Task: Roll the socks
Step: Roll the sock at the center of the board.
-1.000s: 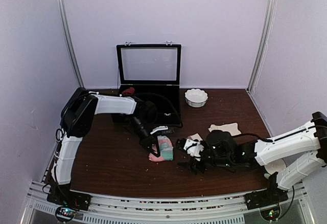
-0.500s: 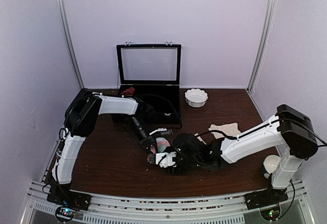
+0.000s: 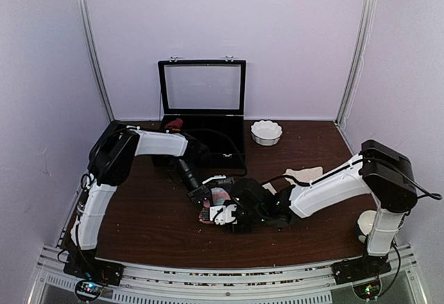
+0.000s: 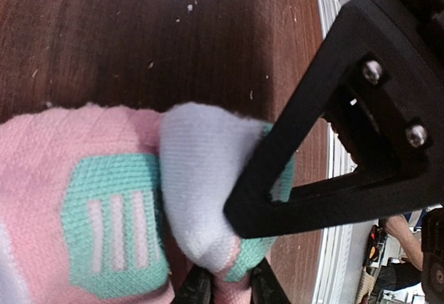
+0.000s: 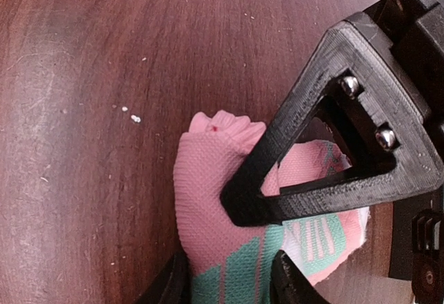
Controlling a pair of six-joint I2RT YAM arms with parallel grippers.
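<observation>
The pink sock (image 3: 221, 198) with mint and white patches lies bunched at mid-table. My left gripper (image 3: 201, 196) is shut on its fabric from the far left; in the left wrist view the fingertips (image 4: 196, 287) pinch a white and mint fold (image 4: 104, 200). My right gripper (image 3: 220, 214) has come in from the right, and its fingers (image 5: 170, 282) close round the pink end (image 5: 208, 200). Each wrist view shows the other gripper's black triangular finger across the sock. The cream-beige sock (image 3: 306, 174) lies flat to the right, untouched.
An open black case (image 3: 202, 113) stands at the back with a dark red bundle (image 3: 173, 122) in it. A white scalloped bowl (image 3: 266, 132) sits to its right. A white cup (image 3: 368, 225) stands near the right arm's base.
My right arm has swung left from mid-right of the table to the pink sock and closed round it. My left gripper has kept its hold and barely moved.
</observation>
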